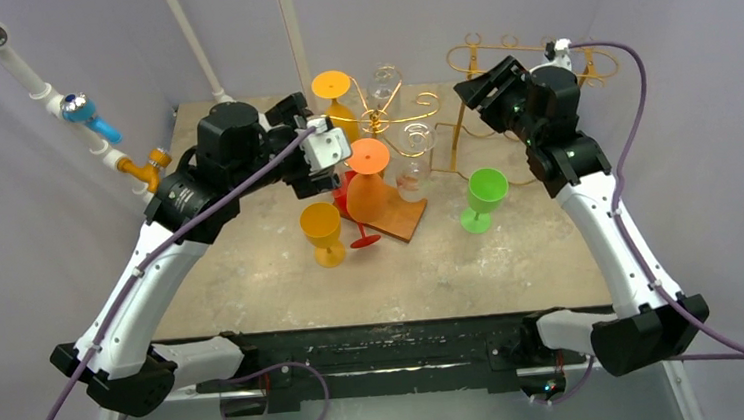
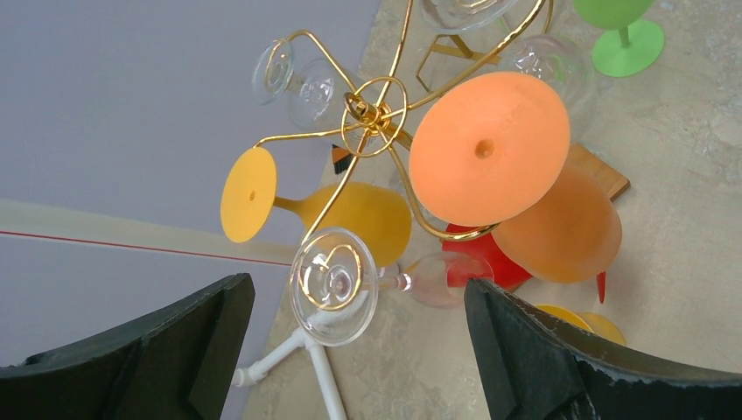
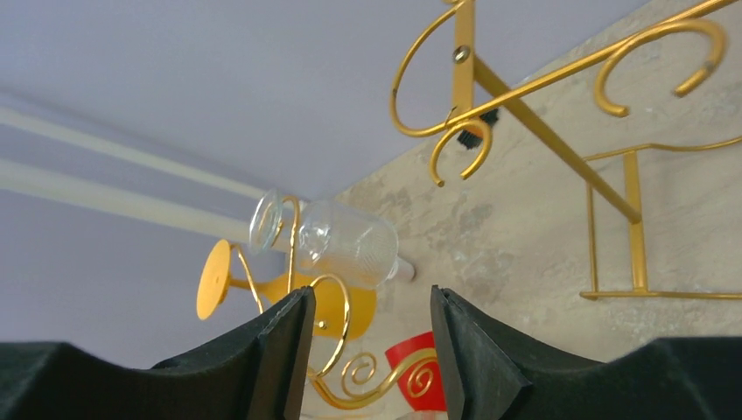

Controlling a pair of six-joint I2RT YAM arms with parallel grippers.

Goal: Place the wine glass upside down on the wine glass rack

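Left fingers (image 2: 201, 332): matte black blunt wedges, spread wide, nothing between them.
Clear wine glass (image 2: 333, 284): smooth and transparent, just beyond the gap between the left fingers, its round foot caught in a wire loop.
Wine glass rack (image 2: 372, 118): thin glossy gold wire, with curled arms spreading from a central ring, beyond the left fingers.
Orange wine glass (image 2: 490, 149): frosted, hanging bowl-down on the rack beyond the right-hand finger, its flat disc foot uppermost.
Green wine glass (image 1: 485, 196): opaque, standing upright on the bench, towards its right side and touching neither set of fingers.
Bench (image 1: 253, 280): mottled beige, stone-like.
Right fingers (image 3: 271, 350): black wedges with a narrow, empty gap.
Hooked gold bar (image 3: 542, 131): beyond the right fingers.
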